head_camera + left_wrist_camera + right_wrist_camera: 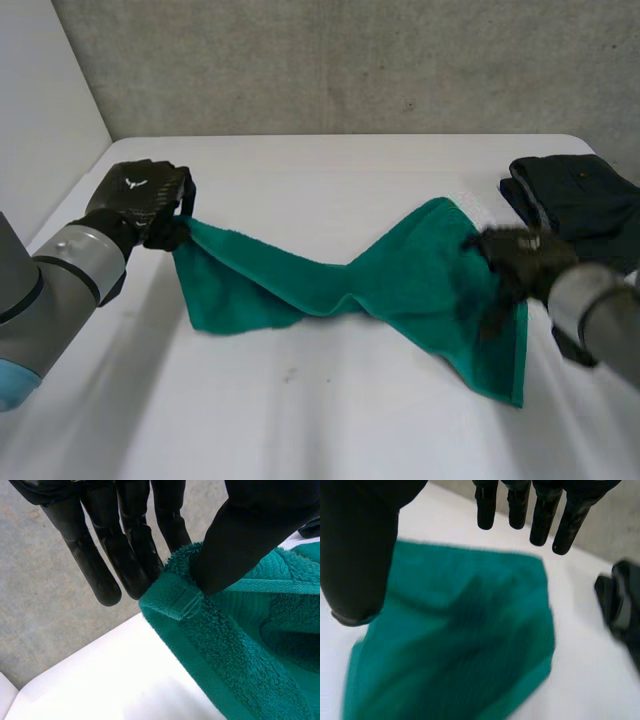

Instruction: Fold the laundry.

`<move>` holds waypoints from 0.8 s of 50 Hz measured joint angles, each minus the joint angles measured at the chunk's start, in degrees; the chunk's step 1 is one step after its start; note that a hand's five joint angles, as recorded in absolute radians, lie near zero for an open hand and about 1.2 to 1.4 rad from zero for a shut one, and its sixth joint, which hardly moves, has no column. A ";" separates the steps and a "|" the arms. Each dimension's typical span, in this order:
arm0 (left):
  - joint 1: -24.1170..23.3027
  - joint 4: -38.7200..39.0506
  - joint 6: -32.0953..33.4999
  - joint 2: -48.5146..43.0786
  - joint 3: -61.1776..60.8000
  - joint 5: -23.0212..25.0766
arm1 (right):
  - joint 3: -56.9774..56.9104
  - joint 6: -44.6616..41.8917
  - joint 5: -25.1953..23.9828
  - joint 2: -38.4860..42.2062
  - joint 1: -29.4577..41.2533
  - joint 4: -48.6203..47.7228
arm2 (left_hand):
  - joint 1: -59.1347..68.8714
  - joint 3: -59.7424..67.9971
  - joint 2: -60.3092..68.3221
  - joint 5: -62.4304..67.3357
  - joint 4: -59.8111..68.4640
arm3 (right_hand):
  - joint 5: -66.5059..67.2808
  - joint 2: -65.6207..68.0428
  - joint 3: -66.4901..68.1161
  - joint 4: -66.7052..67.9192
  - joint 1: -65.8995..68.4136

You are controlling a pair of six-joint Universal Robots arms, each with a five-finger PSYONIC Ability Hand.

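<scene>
I read the left robot hand (140, 200) as pinching a corner of the green towel (400, 280), thumb against fingers; the towel runs twisted over the counter (320, 410) to beneath the right robot hand (525, 258), released, fingers straight; risk: lifting one-handed locks in the twist, or the corner slips; dark garments (580, 195) beside that hand lie loose, uncontained.

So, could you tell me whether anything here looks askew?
Yes: the towel is twisted at its middle, so it does not lie flat for folding. The left hand pinches one corner; the right hand hangs open over the other end.
</scene>
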 measured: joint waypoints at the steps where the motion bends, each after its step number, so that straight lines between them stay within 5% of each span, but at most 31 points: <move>1: 0.06 0.08 0.00 -0.16 0.01 0.00 | 1.91 -0.13 -0.07 -0.41 -0.23 -0.95 | 0.00 0.00 0.00 0.00 0.00 | 0.00 0.00 0.00 0.00 0.00; 10: 0.22 0.26 0.00 -1.44 0.00 -0.01 | 19.09 0.29 -2.54 -1.50 -1.94 -13.19 | 0.00 0.00 0.00 0.00 0.00 | 4.99 5.80 6.33 5.84 4.52; 31: 0.15 0.23 -0.02 -1.80 -0.15 0.00 | 17.58 1.88 -4.90 5.26 -0.49 -22.94 | 0.00 0.00 0.00 0.00 0.00 | 12.94 15.27 15.19 14.76 12.19; 40: 0.02 0.04 -0.02 -1.49 -0.25 0.01 | 13.00 0.60 -1.37 8.48 -0.36 -22.52 | 0.00 0.00 0.00 0.00 0.00 | 51.17 53.95 53.60 53.49 44.37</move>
